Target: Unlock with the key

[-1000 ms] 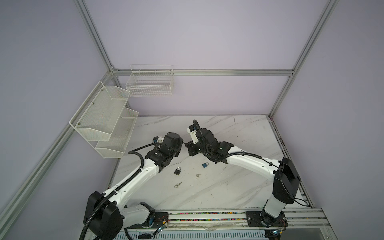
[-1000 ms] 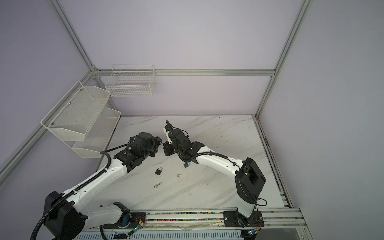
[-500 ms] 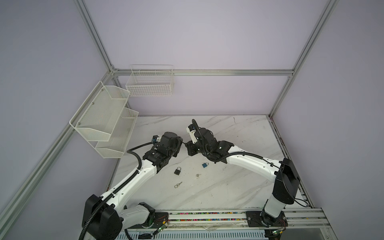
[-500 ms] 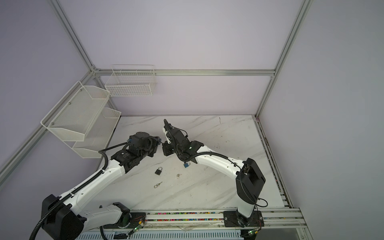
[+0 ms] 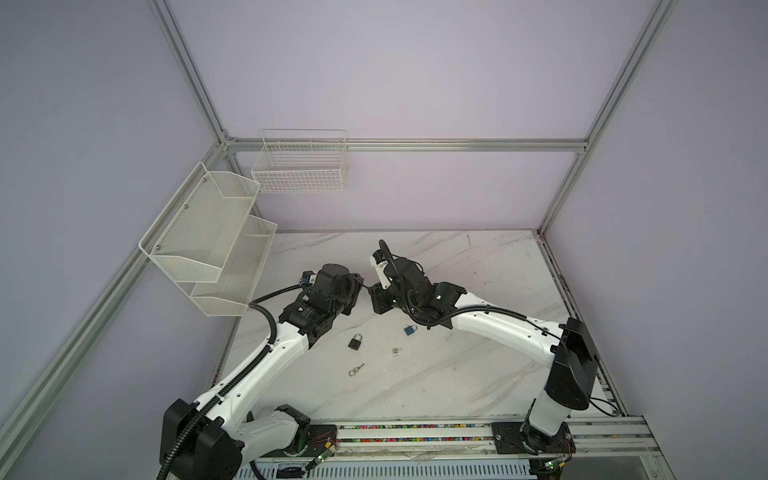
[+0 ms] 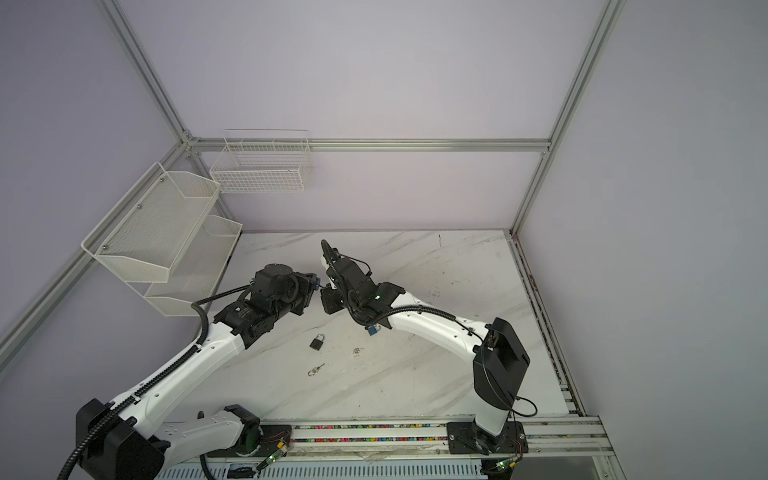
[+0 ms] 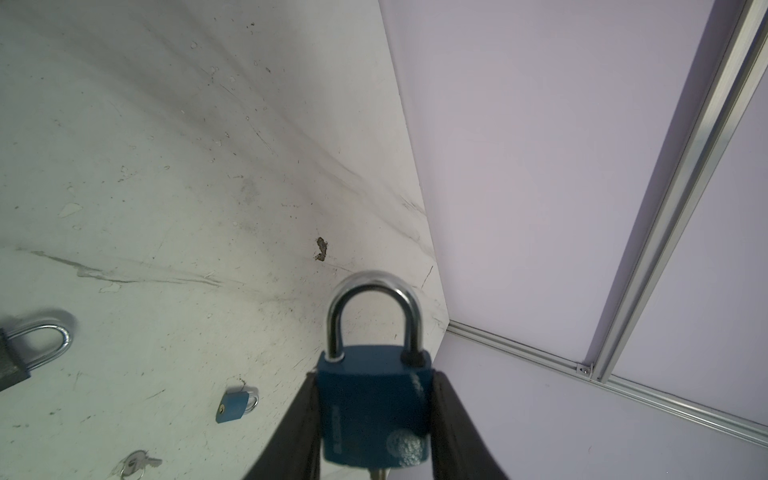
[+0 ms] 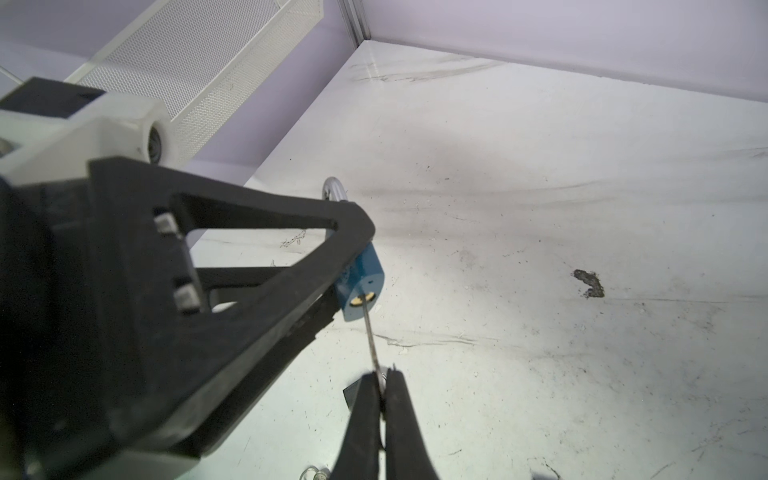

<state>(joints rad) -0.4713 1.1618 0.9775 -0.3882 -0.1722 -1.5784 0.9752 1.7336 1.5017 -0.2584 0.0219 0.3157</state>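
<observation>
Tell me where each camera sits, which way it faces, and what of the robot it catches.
Top views: high over the arms' bases, looking down at the table; left arm and right arm in both.
Left wrist: looks along left fingers at the gripped blue padlock, table beyond.
Right wrist: looks along right fingers pinching the key at the padlock's keyhole; left fingers show.
Shared: both wrist views see that padlock.

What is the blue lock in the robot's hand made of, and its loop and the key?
The held blue lock looks like metal under matte blue paint, slightly grainy; it could be a plastic cover. Its loop seems polished steel: shiny, silvery. The key looks like thin silvery metal. The keyhole plug looks brassy yellow.
</observation>
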